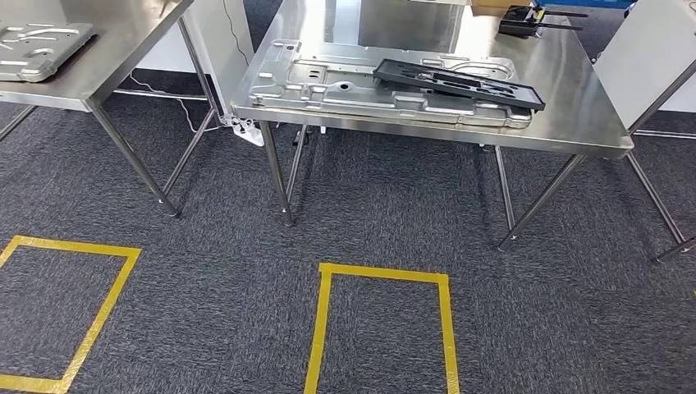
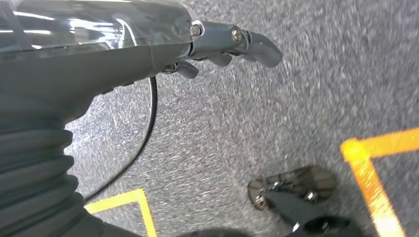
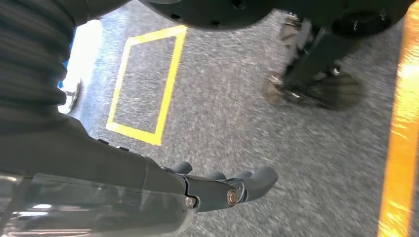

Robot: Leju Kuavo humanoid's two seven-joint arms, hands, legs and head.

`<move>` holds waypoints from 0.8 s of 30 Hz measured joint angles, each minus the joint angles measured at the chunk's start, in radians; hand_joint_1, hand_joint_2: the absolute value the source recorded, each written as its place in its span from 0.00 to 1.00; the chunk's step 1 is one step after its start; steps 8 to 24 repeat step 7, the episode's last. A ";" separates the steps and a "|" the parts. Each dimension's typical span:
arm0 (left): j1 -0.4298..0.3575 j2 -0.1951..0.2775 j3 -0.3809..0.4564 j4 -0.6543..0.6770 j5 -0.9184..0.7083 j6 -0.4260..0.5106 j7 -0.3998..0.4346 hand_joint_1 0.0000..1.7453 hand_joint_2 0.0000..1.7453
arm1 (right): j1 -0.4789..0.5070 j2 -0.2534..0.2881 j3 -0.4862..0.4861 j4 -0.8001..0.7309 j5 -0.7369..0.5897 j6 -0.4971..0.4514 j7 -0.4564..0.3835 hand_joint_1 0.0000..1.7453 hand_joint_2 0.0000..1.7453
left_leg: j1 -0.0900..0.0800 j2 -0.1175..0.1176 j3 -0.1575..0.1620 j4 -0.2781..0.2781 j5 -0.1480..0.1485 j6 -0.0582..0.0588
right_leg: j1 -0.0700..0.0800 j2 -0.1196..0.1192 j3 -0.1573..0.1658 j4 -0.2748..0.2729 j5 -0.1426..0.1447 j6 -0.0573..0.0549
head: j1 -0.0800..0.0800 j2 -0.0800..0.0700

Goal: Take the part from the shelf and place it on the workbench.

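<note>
On the steel table (image 1: 574, 123) ahead lies the black part (image 1: 460, 83), long axis crosswise, well apart from both hanging hands, left hand (image 2: 232, 47) and right hand (image 3: 222, 190), fingers apart, empty

A black part (image 1: 460, 83) lies on a silver-grey panel (image 1: 345, 86) atop the shiny steel surface (image 1: 574, 107). The carpet floor (image 1: 394, 213) is dark speckled grey, marked with yellow tape squares (image 1: 382, 324). Each robot hand (image 2: 232, 44) (image 3: 222, 190) is dark grey.
</note>
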 joint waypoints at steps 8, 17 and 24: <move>0.023 0.029 -0.105 -0.034 0.185 -0.031 0.035 0.00 1.00 | 0.032 -0.011 0.041 -0.003 -0.049 0.011 0.003 0.00 0.00 | -0.004 -0.002 -0.008 -0.002 0.003 -0.003 | 0.004 0.002 -0.003 -0.022 0.001 -0.017 | -0.014 0.000; 0.023 0.029 -0.105 -0.034 0.185 -0.031 0.035 0.00 1.00 | 0.032 -0.011 0.041 -0.003 -0.049 0.011 0.003 0.00 0.00 | -0.004 -0.002 -0.008 -0.002 0.003 -0.003 | 0.004 0.002 -0.003 -0.022 0.001 -0.017 | -0.014 0.000; 0.023 0.029 -0.105 -0.034 0.185 -0.031 0.035 0.00 1.00 | 0.032 -0.011 0.041 -0.003 -0.049 0.011 0.003 0.00 0.00 | -0.004 -0.002 -0.008 -0.002 0.003 -0.003 | 0.004 0.002 -0.003 -0.022 0.001 -0.017 | -0.014 0.000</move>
